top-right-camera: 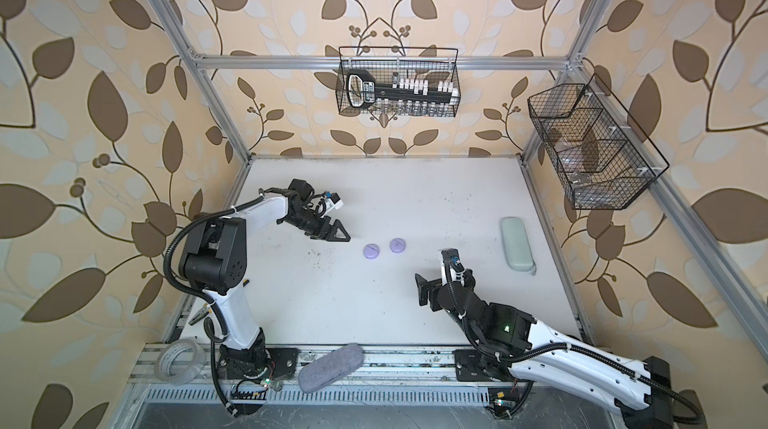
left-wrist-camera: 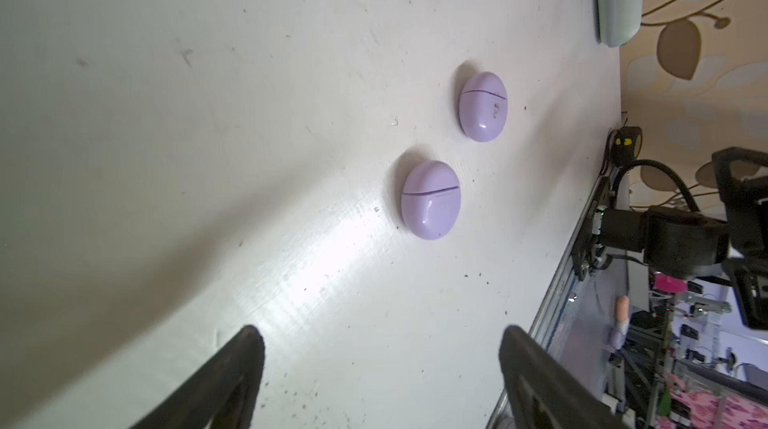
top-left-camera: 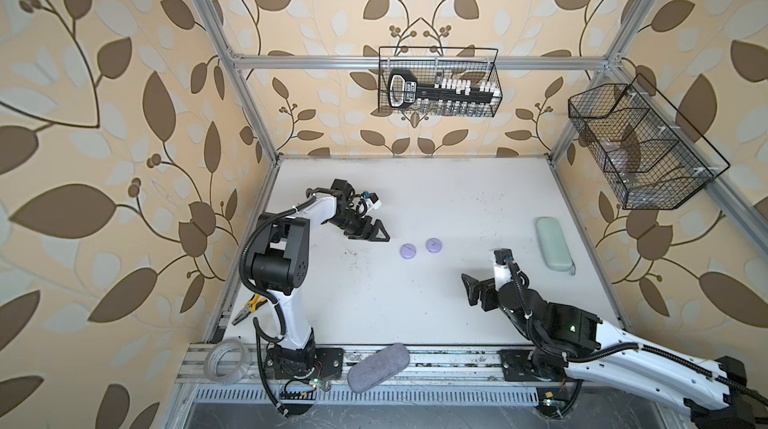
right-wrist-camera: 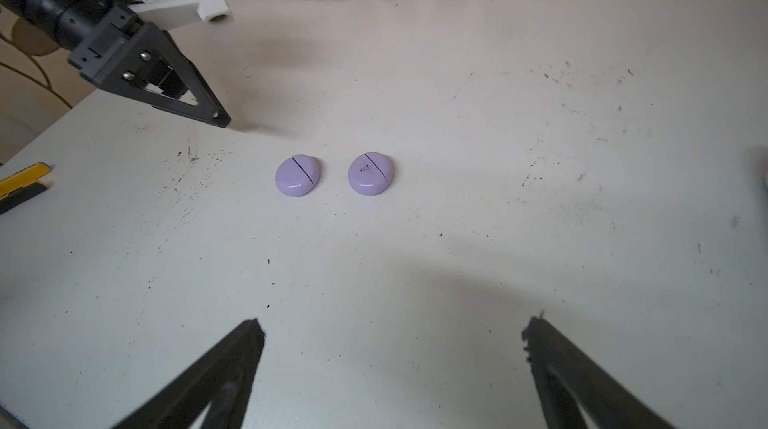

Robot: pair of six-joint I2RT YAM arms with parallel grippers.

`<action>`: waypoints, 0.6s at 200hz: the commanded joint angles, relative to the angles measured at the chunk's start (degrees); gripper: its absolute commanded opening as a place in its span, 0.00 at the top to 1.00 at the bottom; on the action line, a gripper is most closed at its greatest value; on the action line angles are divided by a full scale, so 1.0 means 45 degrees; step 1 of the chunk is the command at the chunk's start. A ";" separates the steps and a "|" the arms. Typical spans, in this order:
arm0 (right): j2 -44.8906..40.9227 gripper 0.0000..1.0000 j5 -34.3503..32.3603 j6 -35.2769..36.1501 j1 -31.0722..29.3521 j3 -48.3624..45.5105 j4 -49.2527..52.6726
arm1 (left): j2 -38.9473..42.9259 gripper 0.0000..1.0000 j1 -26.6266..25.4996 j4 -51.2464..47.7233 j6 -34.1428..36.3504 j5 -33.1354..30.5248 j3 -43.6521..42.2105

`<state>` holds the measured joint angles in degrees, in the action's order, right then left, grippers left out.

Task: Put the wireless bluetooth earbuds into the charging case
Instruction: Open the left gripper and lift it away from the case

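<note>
Two round pale-lavender charging cases lie side by side mid-table, both with lids shut: one (top-left-camera: 408, 251) (top-right-camera: 371, 251) (left-wrist-camera: 431, 199) (right-wrist-camera: 297, 175) nearer my left arm, the other (top-left-camera: 434, 245) (top-right-camera: 397, 245) (left-wrist-camera: 483, 106) (right-wrist-camera: 370, 173) beside it. The earbuds are out of view. My left gripper (top-left-camera: 384, 236) (top-right-camera: 343, 236) (left-wrist-camera: 380, 335) hovers open and empty just left of the cases, apart from them. Toward the front right, my right gripper (top-left-camera: 469, 290) (top-right-camera: 422, 287) (right-wrist-camera: 392, 327) is open and empty, facing the cases from a distance.
A mint-green glasses case (top-left-camera: 552, 243) lies near the table's right edge. A grey fabric case (top-left-camera: 378, 366) and a tape roll (top-left-camera: 226, 360) rest on the front rail, with pliers (top-left-camera: 249, 308) at the left edge. Wire baskets (top-left-camera: 440, 82) (top-left-camera: 640, 148) hang on the walls.
</note>
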<state>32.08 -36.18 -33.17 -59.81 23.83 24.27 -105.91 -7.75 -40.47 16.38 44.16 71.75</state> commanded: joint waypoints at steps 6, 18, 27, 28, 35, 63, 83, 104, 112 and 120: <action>-0.0032 0.00 0.0346 0.0027 0.0446 0.0118 0.0151 | 0.1610 0.01 0.0463 -0.0100 0.0325 -0.0140 -0.0416; -0.0014 0.00 0.0261 0.0046 0.0593 0.0133 0.0130 | 0.2265 0.01 0.0583 0.0209 0.0252 -0.0308 -0.0713; 0.0046 0.00 0.0117 0.0027 0.0699 0.0202 0.0115 | 0.2846 0.01 0.0645 0.0577 0.0160 -0.0497 -0.1058; 0.0053 0.00 0.0094 0.0027 0.0706 0.0206 0.0114 | 0.2917 0.01 0.0646 0.0625 0.0145 -0.0516 -0.1098; 0.0143 0.00 -0.0095 -0.0017 0.0782 0.0277 0.0114 | 0.3406 0.01 0.0648 0.0986 0.0015 -0.0762 -0.1372; 0.0924 0.00 -0.0483 0.0095 0.1308 0.0956 0.0182 | 0.5129 0.01 0.0665 0.2448 -0.0603 -0.1699 -0.2459; 0.1521 0.00 -0.0647 0.0368 0.1666 0.1481 0.0090 | 0.6468 0.01 0.0662 0.3306 -0.0943 -0.2368 -0.3142; 0.2069 0.00 -0.0781 0.0497 0.2200 0.1840 -0.0098 | 0.7109 0.01 0.0667 0.3691 -0.1030 -0.2813 -0.3558; 0.2298 0.00 -0.0669 0.0515 0.2524 0.1952 -0.0171 | 0.7287 0.01 0.0686 0.3778 -0.1134 -0.2980 -0.3671; 0.2525 0.00 -0.0528 0.0514 0.2843 0.2086 -0.0159 | 0.7444 0.01 0.0687 0.3823 -0.1167 -0.3079 -0.3749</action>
<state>41.30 -37.71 -31.86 -50.11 30.68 23.97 -74.74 -4.82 -27.05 12.75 33.76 56.36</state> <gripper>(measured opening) 0.999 0.988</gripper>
